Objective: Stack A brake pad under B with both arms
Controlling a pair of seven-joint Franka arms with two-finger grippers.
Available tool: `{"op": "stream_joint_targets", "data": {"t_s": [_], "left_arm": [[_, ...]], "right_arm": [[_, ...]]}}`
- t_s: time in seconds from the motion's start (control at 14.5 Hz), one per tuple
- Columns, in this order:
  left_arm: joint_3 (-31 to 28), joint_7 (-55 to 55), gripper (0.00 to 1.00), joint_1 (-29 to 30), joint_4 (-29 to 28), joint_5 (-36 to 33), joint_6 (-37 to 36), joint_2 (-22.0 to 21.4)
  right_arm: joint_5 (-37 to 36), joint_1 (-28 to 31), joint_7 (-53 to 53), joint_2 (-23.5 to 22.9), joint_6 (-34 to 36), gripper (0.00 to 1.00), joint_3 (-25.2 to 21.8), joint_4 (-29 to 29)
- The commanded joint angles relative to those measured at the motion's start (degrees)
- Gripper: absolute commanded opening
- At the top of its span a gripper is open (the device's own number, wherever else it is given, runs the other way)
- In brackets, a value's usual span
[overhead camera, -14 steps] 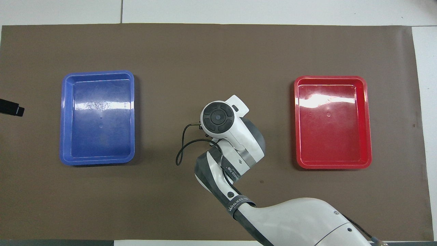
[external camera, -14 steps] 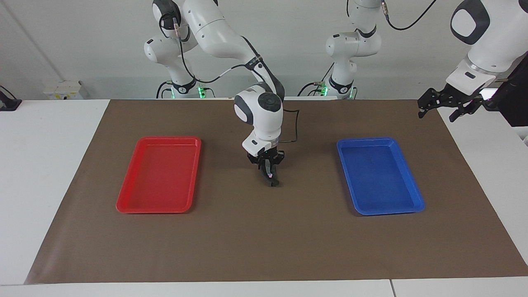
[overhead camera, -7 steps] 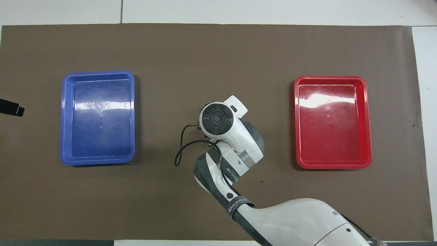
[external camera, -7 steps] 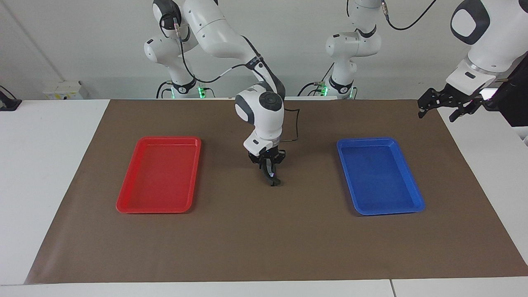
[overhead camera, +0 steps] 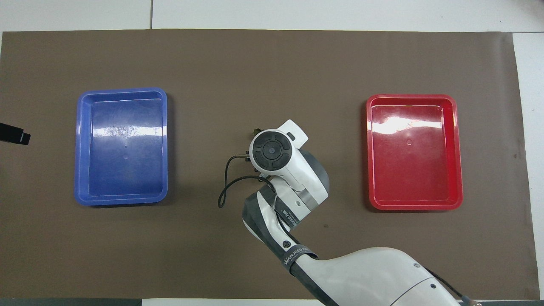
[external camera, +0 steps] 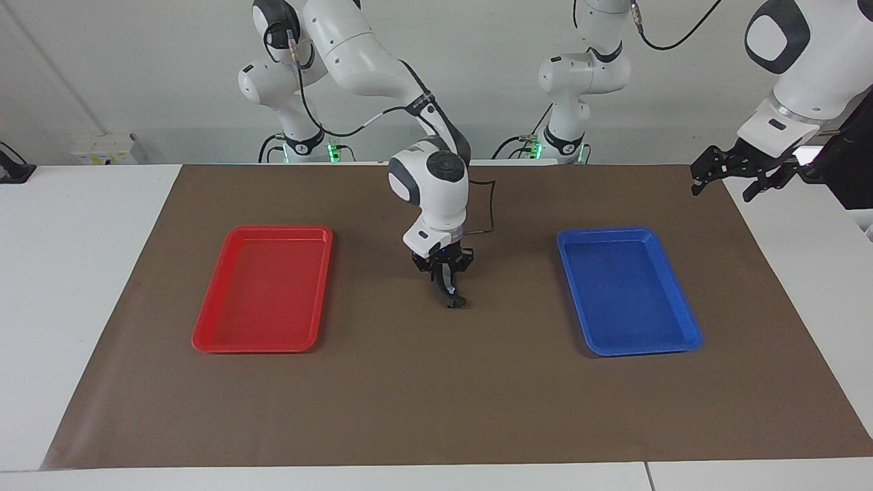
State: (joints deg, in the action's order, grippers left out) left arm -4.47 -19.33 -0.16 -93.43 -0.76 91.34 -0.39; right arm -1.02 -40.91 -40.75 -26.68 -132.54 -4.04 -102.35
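Note:
My right gripper (external camera: pixel 448 290) hangs over the middle of the mat between the two trays. It is shut on a small dark brake piece (external camera: pixel 455 301), which hangs from the fingers just above the mat. The piece is seen edge-on and I cannot tell whether it is the short pad or the long crescent. In the overhead view the right arm's wrist covers it, and only a small tip (overhead camera: pixel 257 129) shows. No second brake piece is in view. My left gripper (external camera: pixel 723 183) waits open and empty, raised over the mat's corner at the left arm's end, and its tip shows in the overhead view (overhead camera: pixel 15 137).
An empty red tray (external camera: pixel 262 344) lies toward the right arm's end and an empty blue tray (external camera: pixel 634 348) toward the left arm's end. A brown mat (external camera: pixel 436 395) covers the table. A black cable (overhead camera: pixel 225 187) loops beside the right wrist.
My right gripper has barely moved and is still shut on the dark piece. The left arm has not moved.

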Motion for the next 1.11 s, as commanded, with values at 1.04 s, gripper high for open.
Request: {"op": "stream_joint_targets", "data": {"t_s": [1.04], "left_arm": [[0.9,10.3,1.0,-0.3,-0.2,-0.8,-0.5,-0.8]], "right_arm": [[0.4,1.4,0.0,0.6,-0.9,0.02,0.2,-0.7]]}}
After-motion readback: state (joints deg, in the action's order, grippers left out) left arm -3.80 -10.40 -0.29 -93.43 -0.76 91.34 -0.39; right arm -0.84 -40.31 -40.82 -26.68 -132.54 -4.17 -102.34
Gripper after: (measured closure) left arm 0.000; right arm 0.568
